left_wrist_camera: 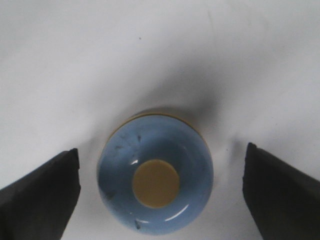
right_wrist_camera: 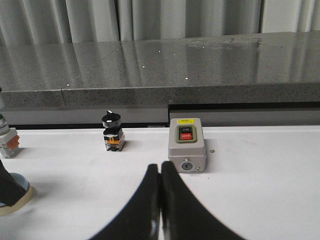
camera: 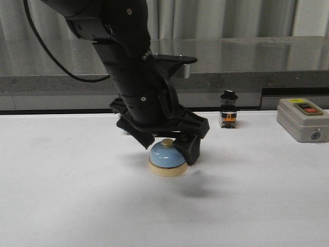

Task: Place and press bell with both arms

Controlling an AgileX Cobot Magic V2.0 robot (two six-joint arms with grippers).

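1. The bell (camera: 167, 157) sits on the white table (camera: 77, 195), base flat and knob up, a little left of centre in the front view. It shows no tilt.
2. The left gripper (camera: 167, 145) hangs directly over it, pointing down. Its jaws are spread, one finger on each side of the dome. In the left wrist view the fingers (left_wrist_camera: 42, 195) stand clear of the bell (left_wrist_camera: 156, 181), with white table visible in both gaps, so nothing is clamped.
3. Key relation: the bell lies straight below the left claw, centred between the fingertips. Being round, it has no long axis to align with. The left arm is by far the nearer.
4. The right gripper (right_wrist_camera: 160, 200) is out of the front view. Its own camera shows its fingers pressed together, holding nothing, well above the table. The bell's edge (right_wrist_camera: 14, 195) appears at the margin of that view, well off to one side.
5. Judgement: placing looks done or nearly so. Pressing the knob would remain, probably needing the left claw clear.
6. Surface: plain, matte, level white.
7. Room: a grey box with red and green buttons (camera: 303, 119) and a small black-topped switch (camera: 228, 109) stand at the far edge, well apart from the bell. Behind them are a grey stone counter (camera: 247, 56) and pale curtains (camera: 221, 18).
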